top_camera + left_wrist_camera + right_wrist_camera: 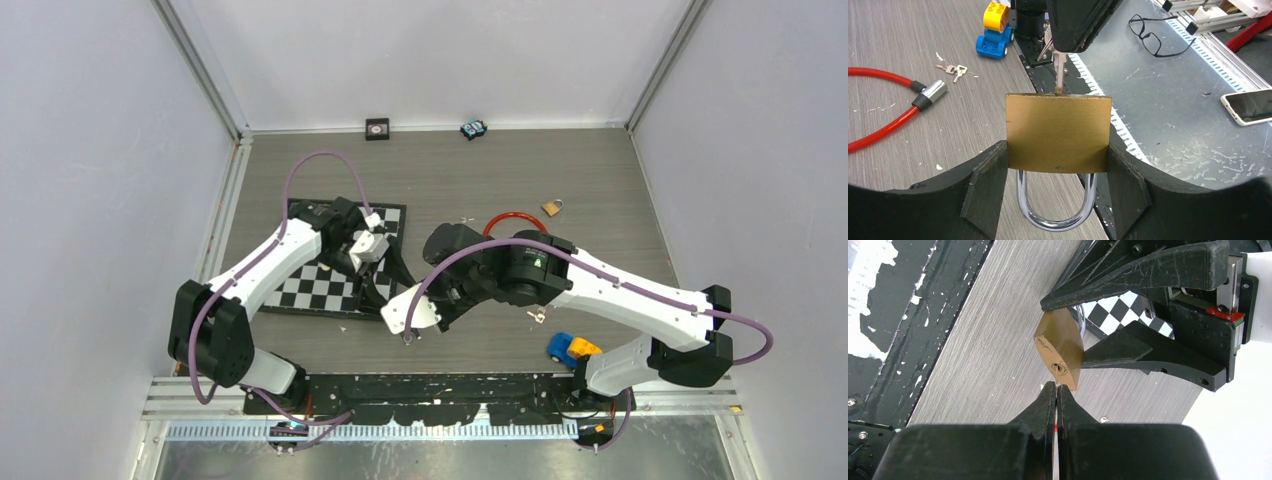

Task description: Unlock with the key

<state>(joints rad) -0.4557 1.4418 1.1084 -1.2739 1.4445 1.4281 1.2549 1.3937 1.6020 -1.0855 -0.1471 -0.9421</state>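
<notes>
Grey wood-grain counter (450, 170) under everything, walled in white on three sides. Bare metal sheet (1168, 115) beyond its near edge.

Two white-and-black arms reaching inward: left arm (270, 265) across a black-and-white chessboard (320, 290), right arm (620, 290) bent in from the right. Wrists meeting near the middle, toward the near edge. Red cable lock (878, 100) looped on the counter behind the right arm.

Left claw (1058, 162) spread wide and clamped on the two side edges of the brass padlock (1058, 132). Padlock lifted above the counter close to the near edge, chrome shackle (1056, 210) toward the left wrist, keyhole face toward the right claw.

Right claw (1057, 392) pinched all but closed on the key (1060, 70), gripped at the head end, blade pointing straight at the padlock. Blade tip right at the keyhole face; in the slot or only against it, cannot tell. Keyhole (1058, 369) just above the closed fingertips in the right wrist view.

Blue-and-yellow toy car (994, 30) on the counter near the right arm's base. Phone (1248, 106) and glasses (1153, 35) lying apart on the metal sheet. Bunch of small keys (952, 70) loose on the counter between the cable lock's chrome end and the toy car. Small padlock (551, 207) just beside the cable loop, farther back.
</notes>
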